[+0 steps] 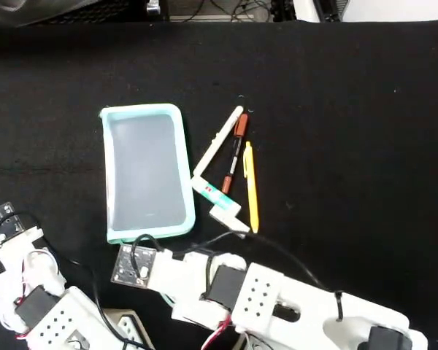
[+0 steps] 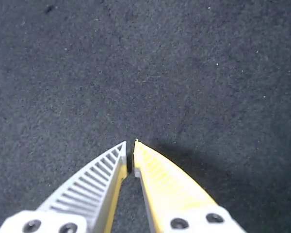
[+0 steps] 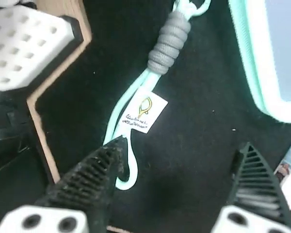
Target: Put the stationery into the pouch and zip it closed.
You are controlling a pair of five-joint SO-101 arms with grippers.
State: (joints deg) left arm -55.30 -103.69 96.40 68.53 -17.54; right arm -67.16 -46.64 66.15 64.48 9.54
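The mint-rimmed translucent pouch (image 1: 146,171) lies flat on the black cloth, and its corner (image 3: 262,63) shows in the right wrist view. Beside it lie a white pen (image 1: 217,142), a brown marker (image 1: 233,153), a yellow pen (image 1: 251,188) and a white labelled piece (image 1: 217,200). My right gripper (image 3: 179,155) is open just off the pouch's near end. It stands over the pouch's mint cord (image 3: 131,126), which has a grey wrap (image 3: 170,36) and a white tag (image 3: 143,114); one fingertip (image 3: 109,158) is beside the cord's loop. My left gripper (image 2: 131,146) is shut and holds nothing, over bare cloth.
The right arm (image 1: 277,299) stretches along the table's near edge towards the pouch, and the left arm (image 1: 29,292) sits at the near left corner. A wooden board edge (image 3: 53,73) and a white perforated arm base (image 3: 24,39) lie close to the right gripper.
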